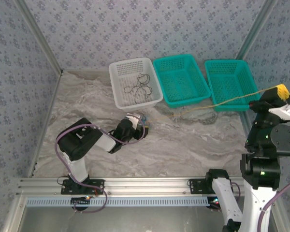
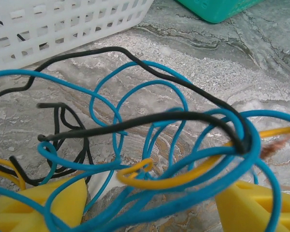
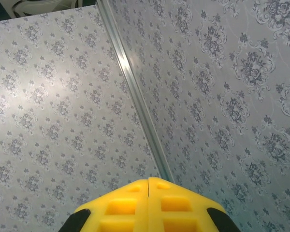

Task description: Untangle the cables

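— Yellow pads (image 2: 36,208) of the left claw (image 2: 152,193) are sitting at 6 o'clock in its wrist view, spread wide and gripping nothing. Are you seeing the cables there?

— Yes. The blue cable (image 2: 150,63) is looping over the desk (image 2: 222,72) and running between the pads. The black cable (image 2: 135,123) is crossing over the blue one. The yellow cable (image 2: 164,183) is threading through both and leaving toward 3 o'clock.

— And from above?

— The left claw is lying low on the desk, a little toward 9 o'clock from the centre, with the tangle (image 1: 144,125) at its tip. The white basket (image 1: 130,62) is standing near, at 12 o'clock from the tangle, and a black wire (image 1: 137,88) is coiling loosely inside it. A green basket (image 1: 179,58) is sitting just beside the white one at its 3 o'clock, and a second green basket (image 1: 226,61) is sitting further the same way.

— What is the right claw (image 1: 282,91) doing?

— It is hanging at 3 o'clock in the top view, clenched on the yellow cable. That cable is stretching taut from the tangle, passing the near side of the green baskets. In the right wrist view its pads are pressing together and facing the wall (image 3: 63,96).
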### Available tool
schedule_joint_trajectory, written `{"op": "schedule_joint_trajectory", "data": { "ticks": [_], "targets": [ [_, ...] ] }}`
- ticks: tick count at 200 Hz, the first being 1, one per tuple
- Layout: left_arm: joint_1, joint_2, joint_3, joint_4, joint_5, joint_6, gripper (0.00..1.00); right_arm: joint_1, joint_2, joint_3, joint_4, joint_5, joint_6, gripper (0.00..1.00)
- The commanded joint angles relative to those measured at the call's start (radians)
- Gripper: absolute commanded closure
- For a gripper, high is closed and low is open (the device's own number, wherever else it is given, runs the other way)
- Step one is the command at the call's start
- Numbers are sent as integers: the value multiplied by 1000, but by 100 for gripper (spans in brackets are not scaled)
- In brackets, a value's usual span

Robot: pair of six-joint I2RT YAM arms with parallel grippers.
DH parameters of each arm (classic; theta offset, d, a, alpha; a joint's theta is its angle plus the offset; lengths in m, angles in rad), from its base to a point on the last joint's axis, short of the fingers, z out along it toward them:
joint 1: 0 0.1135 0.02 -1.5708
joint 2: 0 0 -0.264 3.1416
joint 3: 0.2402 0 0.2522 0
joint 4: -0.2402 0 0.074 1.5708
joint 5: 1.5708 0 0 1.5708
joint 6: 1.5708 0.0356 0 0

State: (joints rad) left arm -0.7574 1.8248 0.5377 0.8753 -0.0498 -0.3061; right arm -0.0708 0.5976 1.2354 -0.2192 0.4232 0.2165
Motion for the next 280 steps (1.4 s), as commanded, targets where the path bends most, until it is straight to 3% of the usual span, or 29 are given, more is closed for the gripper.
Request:
{"op": "schedule_joint_trajectory", "data": {
  "ticks": [1, 49, 82, 109, 137, 150, 167, 180, 223, 280],
  "targets": [
    [15, 11, -33, -112, -42, -37, 28, -8, 31, 37, 29, 36, -9, 100],
    [43, 20, -89, -60, -66, -77, 17, -41, 51, 45, 167, 185, -153, 100],
    [55, -11, -118, -72, -66, -68, 10, -109, 87, 71, 164, 176, -105, 100],
    [55, -34, -134, -56, -29, -56, 9, -142, 123, 69, 84, 1, 1, 100],
    [56, -71, -144, -38, 39, -54, 5, -143, 179, 87, 25, -24, 27, 100],
    [55, -102, -154, -28, 78, -46, 1, -143, 181, 68, 47, -144, 45, 100],
    [53, -147, -153, -37, 110, -31, 1, -143, 207, 66, 52, -352, 63, 100],
    [53, -177, -151, -49, 115, -18, 1, -140, 244, 96, 20, -440, 79, 100],
    [51, -267, -119, -148, 113, 58, 1, -125, 267, 152, -5, -448, 84, 100],
    [-10, -286, 42, -255, 97, 232, 4, -114, 272, 159, -14, -680, 107, 100]
  ]
}}
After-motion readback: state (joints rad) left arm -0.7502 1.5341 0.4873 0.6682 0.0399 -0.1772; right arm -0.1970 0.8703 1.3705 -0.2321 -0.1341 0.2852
